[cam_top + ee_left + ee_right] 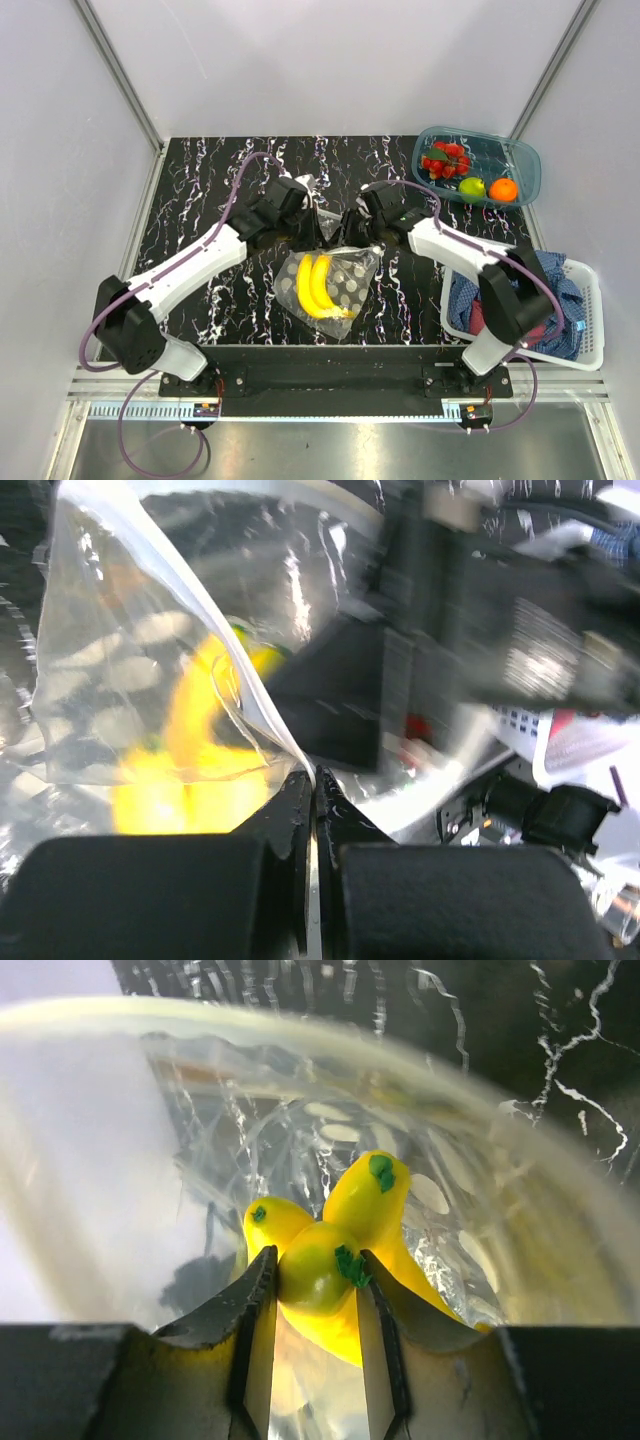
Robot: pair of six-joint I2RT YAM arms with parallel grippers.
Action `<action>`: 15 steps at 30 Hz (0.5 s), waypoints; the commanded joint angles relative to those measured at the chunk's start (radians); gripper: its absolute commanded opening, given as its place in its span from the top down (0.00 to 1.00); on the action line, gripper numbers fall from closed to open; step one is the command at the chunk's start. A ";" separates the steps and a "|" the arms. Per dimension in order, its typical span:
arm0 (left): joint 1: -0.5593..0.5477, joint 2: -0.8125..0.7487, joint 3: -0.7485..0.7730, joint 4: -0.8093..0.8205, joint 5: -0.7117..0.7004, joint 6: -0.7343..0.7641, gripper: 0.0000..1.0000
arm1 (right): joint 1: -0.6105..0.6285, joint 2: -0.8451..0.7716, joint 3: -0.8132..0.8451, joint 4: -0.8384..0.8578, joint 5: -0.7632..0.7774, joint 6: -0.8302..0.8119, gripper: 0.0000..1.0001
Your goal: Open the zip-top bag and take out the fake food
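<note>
The zip-top bag [358, 278] lies mid-table, its mouth lifted toward the far side, with the yellow banana [318, 285] inside. My left gripper [308, 230] is shut on the bag's upper edge; the left wrist view shows the jaws [315, 780] pinching the clear film [120, 680], with the banana [190, 770] blurred behind it. My right gripper [345, 238] reaches into the bag mouth. In the right wrist view it [315, 1290] is shut on one green tip of the banana bunch, with dotted bag film [480, 1190] around it.
A teal tray [522, 160] at the back right holds a red berry cluster [445, 160], a green fruit [471, 187] and an orange [503, 189]. A white slatted basket [595, 340] with blue and red cloths [555, 290] stands at the right front.
</note>
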 commanded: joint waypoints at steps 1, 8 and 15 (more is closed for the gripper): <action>0.008 -0.043 -0.006 0.001 -0.080 -0.010 1.00 | 0.062 -0.122 0.014 -0.040 0.073 -0.156 1.00; -0.005 -0.075 -0.071 0.009 -0.053 -0.042 1.00 | 0.064 -0.201 0.061 -0.005 0.204 -0.154 1.00; -0.010 -0.147 -0.133 0.021 -0.035 -0.056 1.00 | 0.035 -0.270 0.055 0.048 0.277 -0.015 1.00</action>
